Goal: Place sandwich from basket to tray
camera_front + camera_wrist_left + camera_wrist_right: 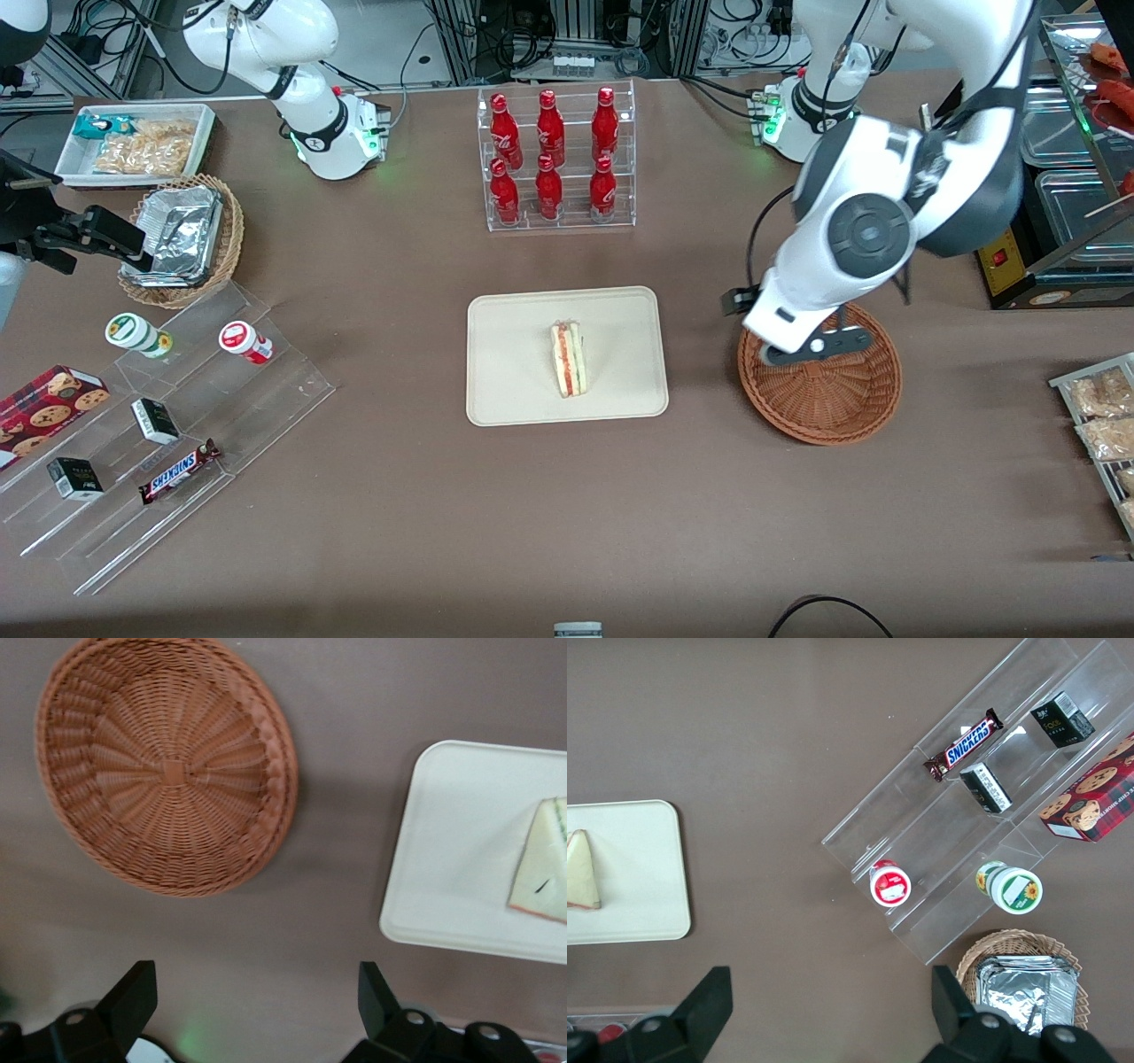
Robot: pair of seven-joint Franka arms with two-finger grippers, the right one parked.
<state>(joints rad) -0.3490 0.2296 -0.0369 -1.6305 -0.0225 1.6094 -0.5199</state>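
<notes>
end effector [252, 1010] wide, above woven round basket [166, 762] | triangular sandwich [568, 358] on flat tray [514, 354]

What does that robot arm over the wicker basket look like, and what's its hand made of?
The arm is glossy white with dark grey round joint caps and black cables running along it. Its gripper, above the empty basket, has two black angular fingers, wide apart. Its base glows green.

I count one sandwich [568, 358], one tray [514, 390], one reddish-brown basket [833, 408]. One pincer [257, 979], fingers spread apart, over that basket. Six red bottles [549, 155] at top centre of the frame. Two lidded cups [139, 335], two small black boxes [156, 420], one Snickers bar [180, 470], one cookie box [49, 403], one tan basket [226, 239], one foil container [182, 232].
</notes>
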